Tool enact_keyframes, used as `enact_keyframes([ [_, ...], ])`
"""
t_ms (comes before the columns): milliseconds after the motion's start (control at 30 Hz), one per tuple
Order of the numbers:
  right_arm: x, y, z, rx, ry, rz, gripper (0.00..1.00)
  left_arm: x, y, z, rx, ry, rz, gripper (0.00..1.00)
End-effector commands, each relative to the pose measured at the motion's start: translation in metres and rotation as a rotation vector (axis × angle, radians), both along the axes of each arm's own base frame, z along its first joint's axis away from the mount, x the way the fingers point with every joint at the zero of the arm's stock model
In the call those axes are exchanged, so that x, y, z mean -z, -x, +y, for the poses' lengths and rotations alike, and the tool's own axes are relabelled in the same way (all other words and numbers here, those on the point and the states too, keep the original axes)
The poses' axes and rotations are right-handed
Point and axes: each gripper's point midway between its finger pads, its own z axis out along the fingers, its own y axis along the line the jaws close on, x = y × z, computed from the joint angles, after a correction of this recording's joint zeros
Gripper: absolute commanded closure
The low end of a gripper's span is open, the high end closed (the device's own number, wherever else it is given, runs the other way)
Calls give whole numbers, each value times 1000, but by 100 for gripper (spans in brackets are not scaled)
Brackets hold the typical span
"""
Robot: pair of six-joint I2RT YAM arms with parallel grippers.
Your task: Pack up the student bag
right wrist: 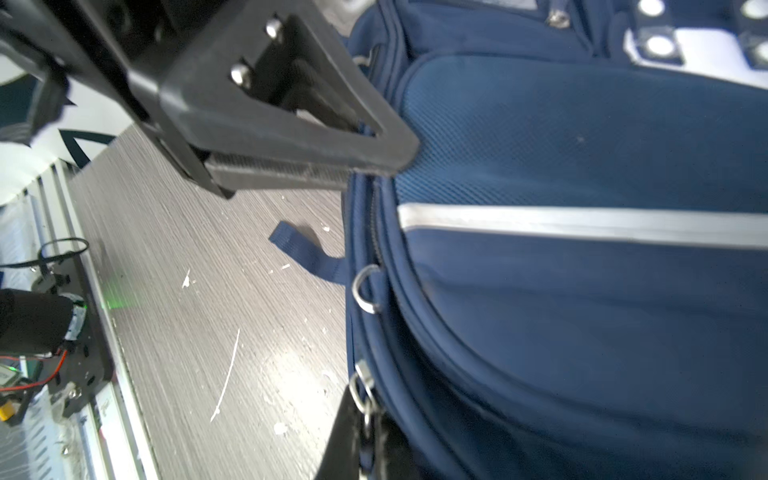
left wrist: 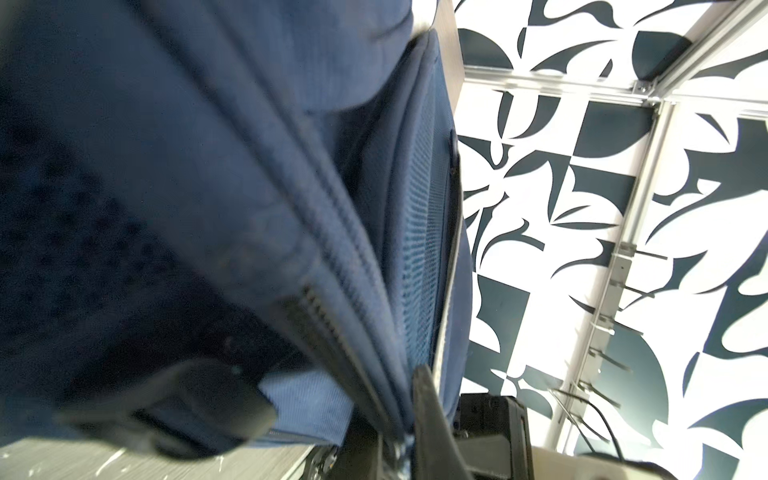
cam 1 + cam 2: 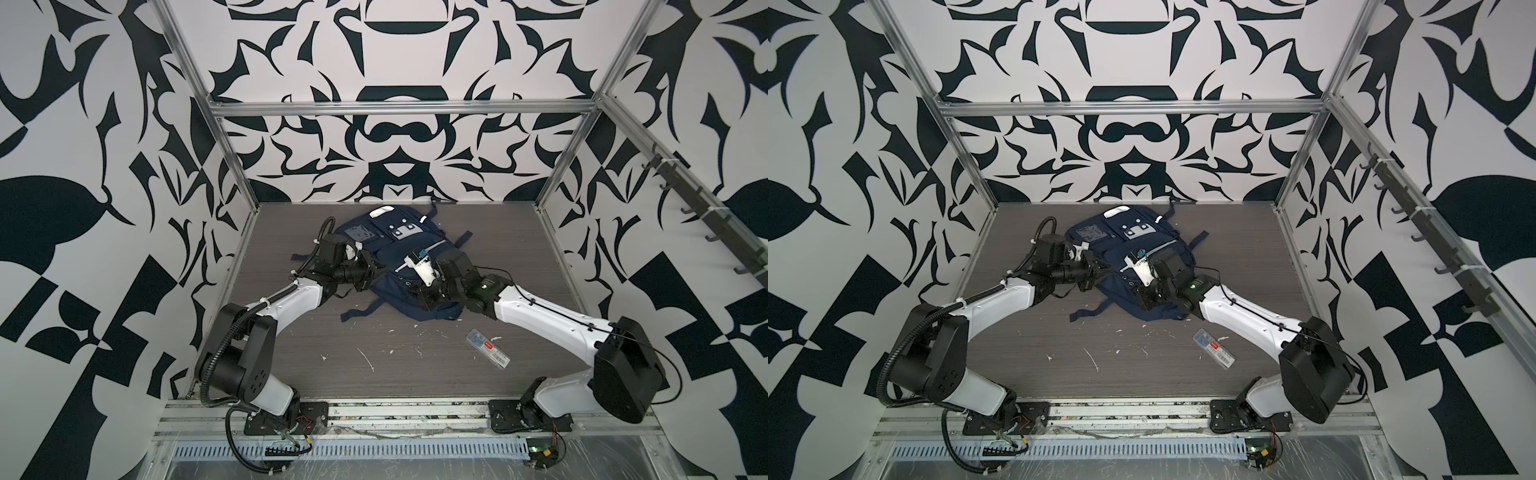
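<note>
The student bag (image 3: 386,249) (image 3: 1121,245), navy with white stripes, lies flat at the middle back of the table. My left gripper (image 3: 370,270) (image 3: 1098,270) is at the bag's left side. In the left wrist view its jaws (image 2: 399,449) are shut on a fold of the bag (image 2: 208,166) beside a zipper (image 2: 332,324). The right wrist view also shows this left gripper (image 1: 386,166) pinching the bag's edge. My right gripper (image 3: 422,297) (image 3: 1144,297) sits at the bag's near right edge. It (image 1: 365,436) is shut on a metal zip pull (image 1: 361,390).
A clear plastic case (image 3: 488,347) (image 3: 1214,347) with labels lies on the table (image 3: 374,374) near the right arm. Loose bag straps (image 3: 361,309) (image 1: 307,253) trail toward the front. A rail of hooks (image 3: 706,216) runs along the right wall.
</note>
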Motion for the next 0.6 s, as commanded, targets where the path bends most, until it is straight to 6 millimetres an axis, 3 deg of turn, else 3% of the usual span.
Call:
enact_keyframes([
  [0, -3, 0, -35, 85, 35, 24, 100, -6, -38, 46, -167, -75, -110, 100],
  [167, 0, -1, -48, 121, 64, 49, 100, -1, -34, 50, -155, -104, -114, 100],
  [567, 6, -18, -108, 223, 153, 69, 100, -7, -41, 95, -118, -211, -191, 100],
])
